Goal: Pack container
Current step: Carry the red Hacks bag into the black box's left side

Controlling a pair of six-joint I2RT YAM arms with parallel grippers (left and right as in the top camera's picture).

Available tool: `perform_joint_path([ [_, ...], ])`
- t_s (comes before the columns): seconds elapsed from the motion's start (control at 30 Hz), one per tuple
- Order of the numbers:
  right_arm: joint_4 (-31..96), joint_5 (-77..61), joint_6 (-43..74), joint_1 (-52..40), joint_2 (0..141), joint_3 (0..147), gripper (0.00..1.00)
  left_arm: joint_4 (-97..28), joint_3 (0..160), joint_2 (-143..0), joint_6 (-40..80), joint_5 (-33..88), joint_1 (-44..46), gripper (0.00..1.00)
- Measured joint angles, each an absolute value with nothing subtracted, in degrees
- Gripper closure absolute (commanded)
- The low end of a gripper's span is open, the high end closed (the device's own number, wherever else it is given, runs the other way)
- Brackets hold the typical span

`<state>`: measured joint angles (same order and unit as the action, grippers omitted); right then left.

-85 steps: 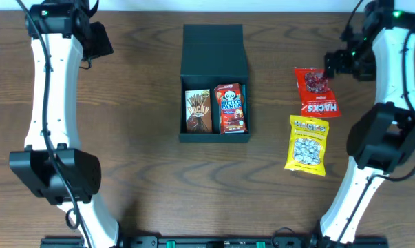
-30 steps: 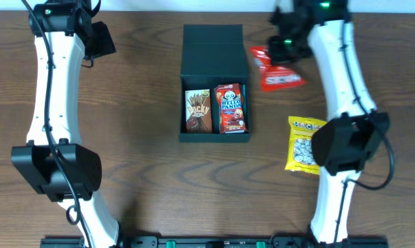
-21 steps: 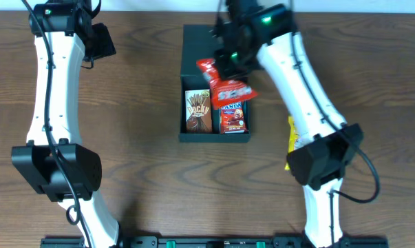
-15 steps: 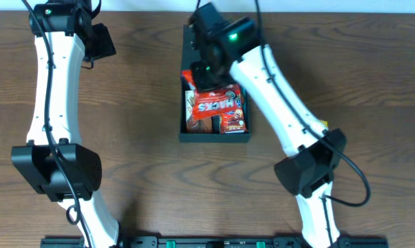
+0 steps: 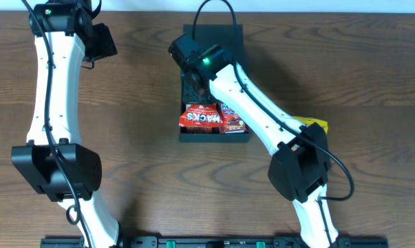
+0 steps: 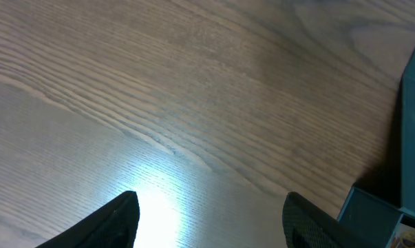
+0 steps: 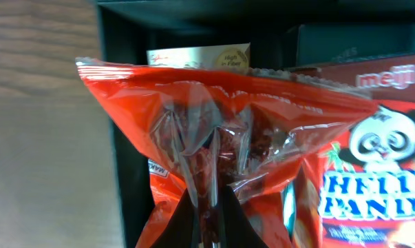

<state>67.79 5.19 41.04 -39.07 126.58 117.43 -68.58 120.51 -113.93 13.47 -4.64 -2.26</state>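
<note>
The container (image 5: 184,132), a dark box with its flap lid open at the back, sits mid-table. Inside stand a Pocky box (image 7: 200,56) on the left and a Hello Panda box (image 7: 379,172) on the right. My right gripper (image 7: 210,217) is shut on the clear top part of a red Hacks bag (image 7: 214,131). In the overhead view the right gripper (image 5: 195,96) holds the red bag (image 5: 204,118) over the container's left half, hiding most of the Pocky box. My left gripper (image 6: 210,220) is open and empty over bare wood, far left of the container's corner (image 6: 413,138).
A yellow snack bag (image 5: 314,127) lies right of the container, mostly hidden under my right arm. The left gripper (image 5: 100,41) sits at the table's back left. The container's left wall (image 7: 121,103) is close beside the red bag.
My right arm has swung left with the red bag, from right of the lid to over the container, and brought it down over the Pocky side. The left arm has stayed still.
</note>
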Motion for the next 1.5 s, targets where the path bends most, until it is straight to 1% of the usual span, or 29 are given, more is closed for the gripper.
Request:
perform_joint_path([
  [0.07, 66.28, 5.41, 41.30, -39.07, 126.63, 115.22, 0.99, -68.58, 120.51, -113.93, 13.47, -4.64, -2.26, 0.32],
  [0.1, 65.95, 5.45, 41.34, -39.07, 126.72, 114.30, 0.95, -68.58, 120.51, -113.93, 13.47, -4.64, -2.26, 0.32],
  [0.17, 64.86, 5.45, 40.49, -39.07, 126.80, 113.10, 0.31, -68.55, 120.51, -113.93, 13.47, -4.64, -2.26, 0.32],
  [0.23, 63.81, 5.67, 38.06, -39.07, 126.80, 113.06, 0.04, -68.55, 120.51, -113.93, 13.47, -4.64, -2.26, 0.32],
  [0.27, 63.55, 5.80, 36.42, -39.07, 126.80, 113.10, 0.01, -68.55, 120.51, -113.93, 13.50, -4.64, -2.26, 0.32],
  [0.37, 64.69, 6.07, 31.16, -39.07, 126.80, 113.69, 0.01, -68.55, 120.51, -113.93, 13.50, -4.64, -2.26, 0.32],
  [0.47, 68.95, 6.07, 27.53, -39.07, 126.87, 116.77, 0.01, -68.58, 120.51, -113.93, 13.50, -4.64, -2.26, 0.32],
  [0.67, 79.15, 8.23, 22.15, -38.76, 126.10, 130.87, 0.02, -68.55, 120.51, -113.93, 13.45, -4.60, -2.26, 0.32],
  [0.8, 83.59, 12.99, 18.61, -35.51, 121.40, 135.09, 0.14, -68.53, 120.51, -113.93, 13.47, -4.47, -2.26, 0.32],
  [0.93, 89.08, 14.90, 16.62, -27.70, 118.32, 135.90, 0.21, -68.51, 120.51, -113.93, 13.45, -4.47, -2.26, 0.32],
  [0.97, 90.52, 15.33, 15.99, -23.20, 118.10, 135.87, 0.23, -68.49, 120.51, -113.93, 13.45, -4.47, -2.26, 0.32],
  [1.0, 91.26, 15.09, 15.70, -20.97, 118.10, 135.39, 0.23, -68.29, 120.51, -113.93, 13.47, -4.47, -2.26, 0.32],
  [1.07, 90.89, 15.07, 15.35, -15.92, 117.62, 131.87, 0.23, -67.90, 120.51, -113.93, 13.45, -4.49, -2.26, 0.32],
  [1.13, 87.83, 15.00, 14.76, -11.86, 115.90, 124.49, 0.23, -67.46, 120.51, -113.93, 13.47, -4.43, -2.26, 0.32],
  [1.3, 75.96, 12.36, 12.53, -3.70, 108.16, 101.36, 0.23, -66.98, 120.51, -113.93, 13.45, -4.47, -2.26, 0.32],
  [1.4, 70.61, 9.74, 11.42, 0.54, 103.66, 89.82, 0.26, -66.59, 120.49, -113.93, 13.45, -4.45, -2.26, 0.32],
  [1.5, 66.72, 7.05, 10.83, 2.59, 102.35, 81.97, 0.31, -65.95, 120.49, -113.93, 13.47, -4.47, -2.26, 0.32],
])
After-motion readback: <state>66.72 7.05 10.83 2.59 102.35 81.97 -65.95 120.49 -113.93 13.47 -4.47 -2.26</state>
